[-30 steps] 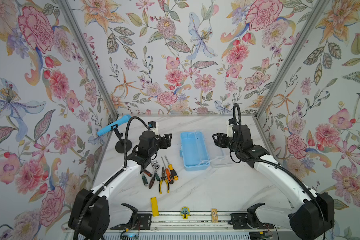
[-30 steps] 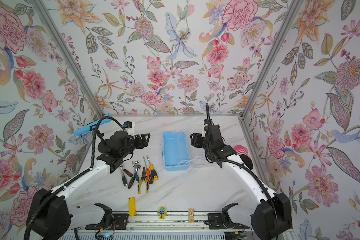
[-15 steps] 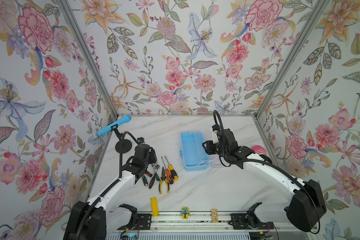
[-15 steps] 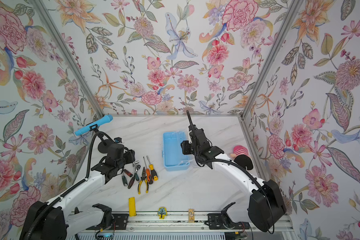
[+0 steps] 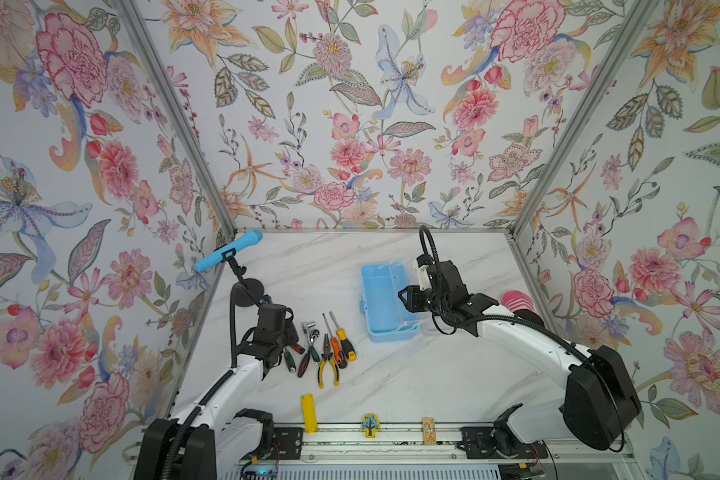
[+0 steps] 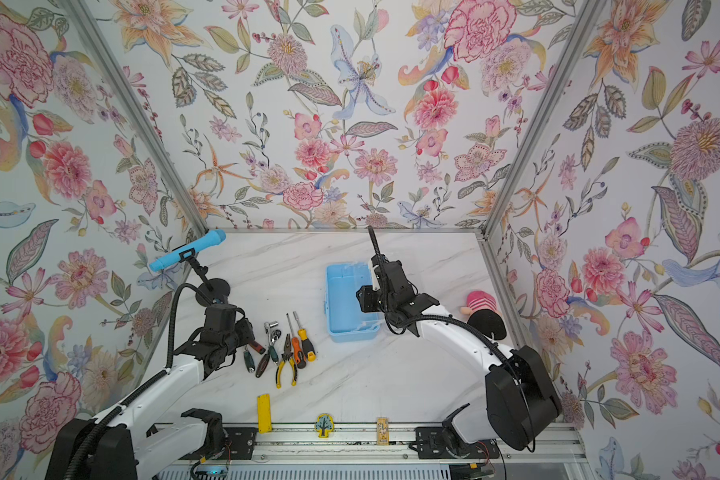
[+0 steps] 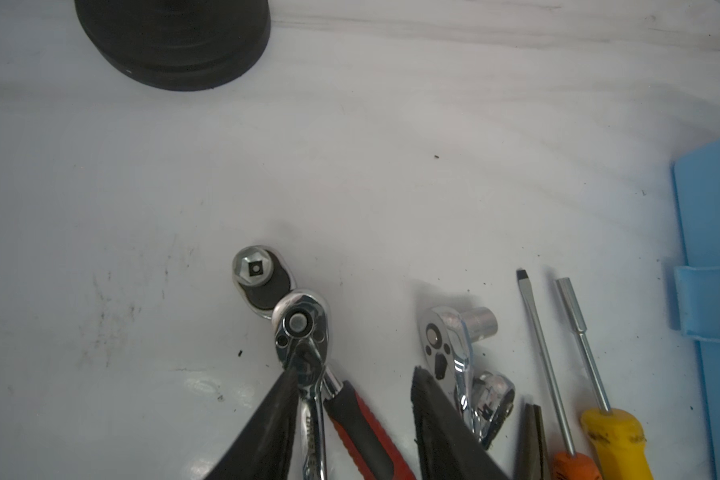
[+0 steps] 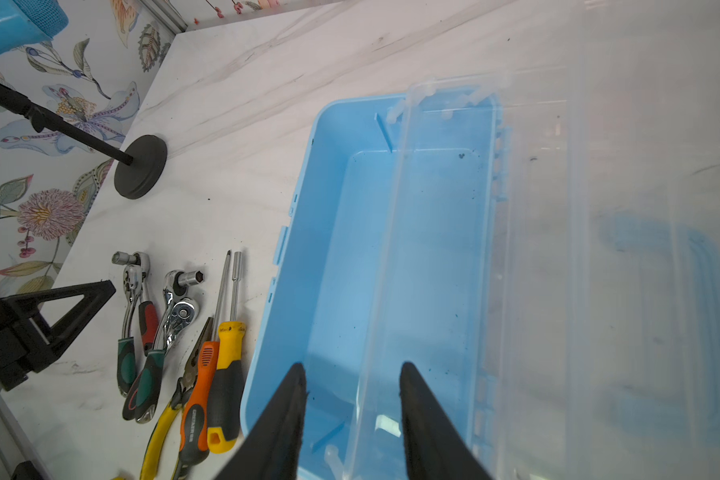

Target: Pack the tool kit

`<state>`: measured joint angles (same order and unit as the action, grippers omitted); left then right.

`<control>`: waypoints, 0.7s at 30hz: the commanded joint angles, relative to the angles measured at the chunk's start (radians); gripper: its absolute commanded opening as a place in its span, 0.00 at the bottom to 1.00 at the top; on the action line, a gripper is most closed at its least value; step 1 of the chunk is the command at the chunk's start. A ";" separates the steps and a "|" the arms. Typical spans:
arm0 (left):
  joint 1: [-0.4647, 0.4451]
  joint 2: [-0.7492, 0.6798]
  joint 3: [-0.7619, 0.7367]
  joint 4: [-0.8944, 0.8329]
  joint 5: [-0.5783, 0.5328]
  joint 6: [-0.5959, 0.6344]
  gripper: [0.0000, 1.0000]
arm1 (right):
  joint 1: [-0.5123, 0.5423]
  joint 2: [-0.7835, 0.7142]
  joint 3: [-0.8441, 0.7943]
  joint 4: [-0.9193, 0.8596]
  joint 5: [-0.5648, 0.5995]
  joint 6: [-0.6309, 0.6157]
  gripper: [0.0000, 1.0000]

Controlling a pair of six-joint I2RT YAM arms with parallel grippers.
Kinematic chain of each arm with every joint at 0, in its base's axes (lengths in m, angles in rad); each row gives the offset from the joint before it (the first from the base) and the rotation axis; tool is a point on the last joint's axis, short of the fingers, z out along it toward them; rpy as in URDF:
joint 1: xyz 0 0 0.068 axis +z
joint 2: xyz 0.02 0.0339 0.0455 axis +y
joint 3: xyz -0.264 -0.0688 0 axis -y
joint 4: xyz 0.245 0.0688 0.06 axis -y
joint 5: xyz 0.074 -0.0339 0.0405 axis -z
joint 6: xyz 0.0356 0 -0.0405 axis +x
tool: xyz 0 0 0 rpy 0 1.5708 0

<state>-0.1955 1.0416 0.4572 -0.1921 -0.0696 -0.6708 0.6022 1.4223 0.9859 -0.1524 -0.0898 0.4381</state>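
Your left gripper (image 7: pixel 354 372) sits half open astride two overlapped ratchets (image 7: pixel 301 328), handles running back along the fingers, not visibly clamped. Your right gripper (image 8: pixel 352 365) sits half open astride the edge of the clear lid (image 8: pixel 558 249), gaps both sides.

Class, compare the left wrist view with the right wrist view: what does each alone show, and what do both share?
Only the left wrist view: a ratchet wrench lying between the fingers of the left claw, and a socket's square hole. Only the right wrist view: the blue box's empty inside, its raised clear lid, the pliers' yellow handles, the blue microphone. Both: the ratchet wrenches, the orange screwdriver, the yellow screwdriver, the black round base.
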 commanded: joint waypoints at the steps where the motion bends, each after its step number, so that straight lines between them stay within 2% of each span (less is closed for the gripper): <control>1: 0.007 -0.040 -0.039 -0.039 0.032 -0.026 0.46 | 0.005 0.013 -0.010 0.028 -0.019 0.014 0.39; 8: 0.007 -0.040 -0.071 -0.030 0.032 -0.032 0.38 | 0.001 0.037 -0.004 0.045 -0.045 0.019 0.39; 21: 0.007 0.016 -0.096 0.006 0.016 -0.033 0.36 | -0.028 0.038 -0.035 0.073 -0.070 0.041 0.41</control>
<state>-0.1955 1.0565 0.3775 -0.1905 -0.0525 -0.6964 0.5812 1.4597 0.9707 -0.0998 -0.1482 0.4686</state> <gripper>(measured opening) 0.357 0.415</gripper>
